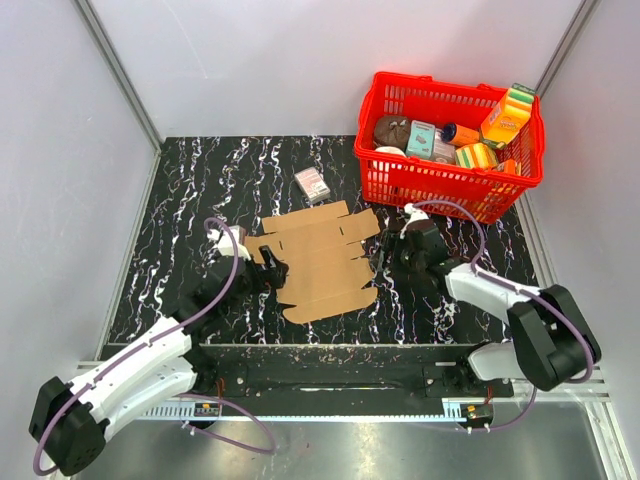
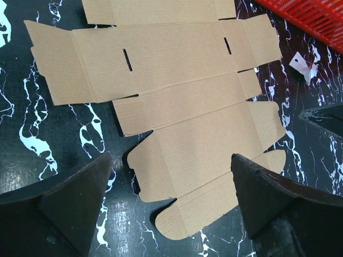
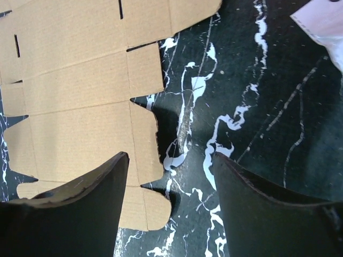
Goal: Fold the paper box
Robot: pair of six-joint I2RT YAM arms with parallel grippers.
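Observation:
The paper box [image 1: 318, 260] is a flat brown die-cut sheet with creases, slots and tabs, lying on the black marbled table. It also shows in the left wrist view [image 2: 177, 101] and the right wrist view [image 3: 80, 91]. My left gripper [image 1: 272, 268] is open at the sheet's left edge; in its wrist view [image 2: 171, 193] the jaws stand wide apart above a near flap. My right gripper [image 1: 388, 255] is open at the sheet's right edge; in its wrist view [image 3: 170, 182] its left finger [image 3: 80, 209] is over the sheet's edge tabs and its right finger over bare table.
A red basket [image 1: 455, 185] of printed grocery packs stands at the back right. A small white-and-pink carton [image 1: 312, 184] lies behind the sheet. A white paper scrap [image 2: 303, 63] lies near the basket. Grey walls enclose the table.

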